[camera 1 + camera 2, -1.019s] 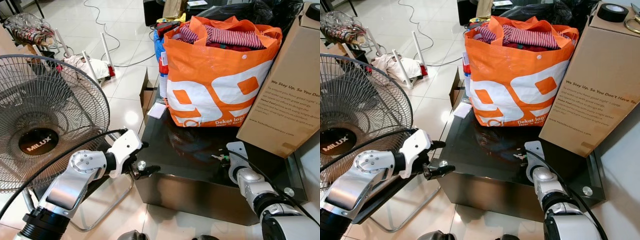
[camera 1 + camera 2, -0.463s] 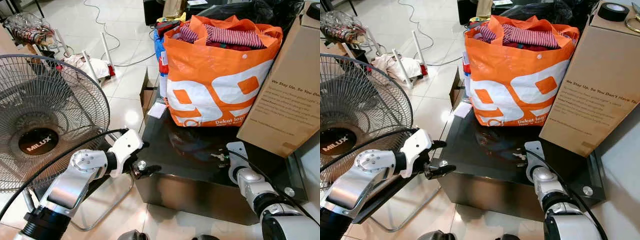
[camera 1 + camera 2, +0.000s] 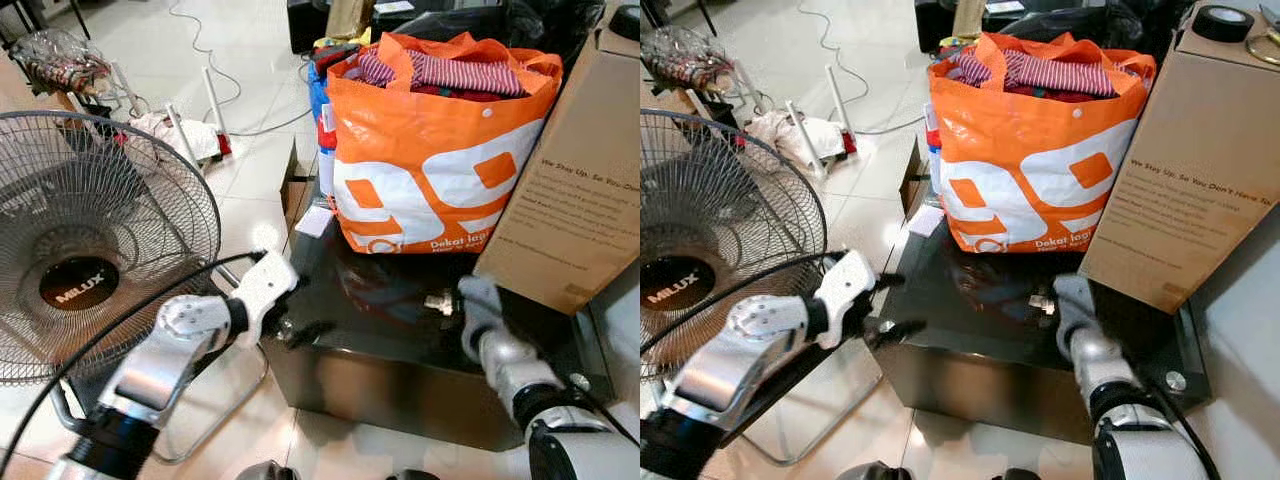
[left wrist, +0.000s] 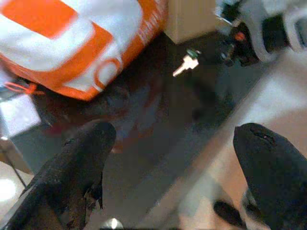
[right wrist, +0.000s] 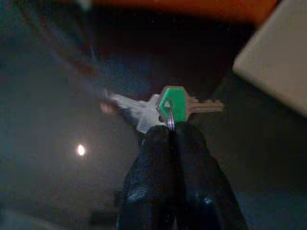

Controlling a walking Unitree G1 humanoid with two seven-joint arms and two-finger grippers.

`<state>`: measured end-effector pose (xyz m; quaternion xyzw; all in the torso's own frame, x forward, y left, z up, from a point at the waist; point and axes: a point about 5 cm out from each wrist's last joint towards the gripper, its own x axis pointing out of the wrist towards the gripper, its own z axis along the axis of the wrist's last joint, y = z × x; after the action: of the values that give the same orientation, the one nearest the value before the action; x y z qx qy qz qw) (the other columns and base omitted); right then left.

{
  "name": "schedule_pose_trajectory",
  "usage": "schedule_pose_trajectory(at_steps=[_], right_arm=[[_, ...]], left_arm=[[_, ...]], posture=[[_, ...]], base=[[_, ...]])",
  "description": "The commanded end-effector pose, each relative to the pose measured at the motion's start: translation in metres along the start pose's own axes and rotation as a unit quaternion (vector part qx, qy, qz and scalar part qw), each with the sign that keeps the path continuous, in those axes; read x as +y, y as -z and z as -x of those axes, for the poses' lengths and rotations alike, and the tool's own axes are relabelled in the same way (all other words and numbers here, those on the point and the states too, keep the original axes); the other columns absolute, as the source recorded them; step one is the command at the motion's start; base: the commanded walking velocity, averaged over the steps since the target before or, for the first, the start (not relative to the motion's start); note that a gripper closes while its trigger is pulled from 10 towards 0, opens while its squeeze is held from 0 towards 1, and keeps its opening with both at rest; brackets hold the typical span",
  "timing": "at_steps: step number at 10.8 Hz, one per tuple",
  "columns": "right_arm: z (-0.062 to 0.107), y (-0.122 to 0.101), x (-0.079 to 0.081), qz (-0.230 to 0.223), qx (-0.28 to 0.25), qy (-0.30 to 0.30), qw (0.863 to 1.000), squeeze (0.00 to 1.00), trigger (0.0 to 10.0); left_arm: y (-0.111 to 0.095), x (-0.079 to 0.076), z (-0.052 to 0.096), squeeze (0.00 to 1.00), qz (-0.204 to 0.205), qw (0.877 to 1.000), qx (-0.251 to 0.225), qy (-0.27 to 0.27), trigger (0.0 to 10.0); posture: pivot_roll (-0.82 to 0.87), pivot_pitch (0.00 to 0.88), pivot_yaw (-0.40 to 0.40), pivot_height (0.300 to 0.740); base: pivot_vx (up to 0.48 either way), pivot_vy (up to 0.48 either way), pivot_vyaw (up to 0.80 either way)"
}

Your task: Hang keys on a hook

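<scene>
On the glossy black worktop (image 3: 400, 330), toward its 3 o'clock side, the right gripper (image 5: 169, 125) has its two black fingers (image 5: 192, 158) pressed flat together, pinching the ring of the keys (image 5: 163, 108). From the right wrist camera a green-capped key and a plain silver one fan out from the fingertips, lifted just clear of the dark surface. Seen from the head, the keys (image 3: 438, 302) show as a small pale blur just beside the silver wrist, in front of the orange bag (image 3: 430, 150) and near the lower corner of the cardboard box (image 3: 580, 190).

Off the worktop's 9 o'clock edge the left gripper (image 3: 290, 325) hangs by the front corner, its fingers (image 4: 86, 158) spread wide apart with nothing between them. Its wrist camera looks across the dark top to the bag, the keys (image 4: 186, 62) and the other gripper (image 4: 240, 43) beyond.

The orange bag sits at the worktop's 12 o'clock, stuffed with striped clothes (image 3: 450, 72). The box leans at about 2 o'clock, touching the bag's side. A standing fan (image 3: 95, 240) with a wire cage stands on the tiled floor (image 3: 250, 140) at 9 o'clock, and a dark cable (image 3: 205, 40) trails over the tiles farther back at 11 o'clock.
</scene>
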<state>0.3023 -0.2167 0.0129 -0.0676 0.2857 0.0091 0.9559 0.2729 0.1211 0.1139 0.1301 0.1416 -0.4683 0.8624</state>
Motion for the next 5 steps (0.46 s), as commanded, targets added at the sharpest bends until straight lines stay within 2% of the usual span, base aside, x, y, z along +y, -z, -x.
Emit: schedule_pose_trajectory(at_steps=[1,2,3,5], right_arm=[[0.002,-0.007,-0.003,-0.009,-0.025,-0.002,1.0,0.0,0.0],[0.013,-0.017,-0.01,-0.007,-0.065,-0.007,0.998,0.0,0.0],[0.029,-0.028,-0.013,0.02,-0.097,-0.026,0.995,0.0,0.0],[0.057,-0.043,-0.014,0.053,-0.13,-0.047,0.989,0.0,0.0]], left_arm=[[0.001,0.006,0.004,0.0,0.006,1.0,-0.004,-0.028,10.0],[0.003,0.01,0.003,0.0,0.012,0.998,-0.008,-0.069,10.0],[0.0,0.016,-0.002,0.0,0.02,0.994,-0.018,-0.105,10.0],[-0.005,0.012,-0.014,0.0,0.013,0.993,-0.028,-0.11,10.0]], posture=[[-0.14,0.0,0.093,0.74],[-0.15,0.0,0.094,0.74],[-0.19,0.0,0.122,0.74],[-0.22,0.0,0.118,0.74]], base=[[0.0,0.0,0.0],[0.0,0.0,0.0],[0.0,0.0,0.0],[0.0,0.0,0.0]])
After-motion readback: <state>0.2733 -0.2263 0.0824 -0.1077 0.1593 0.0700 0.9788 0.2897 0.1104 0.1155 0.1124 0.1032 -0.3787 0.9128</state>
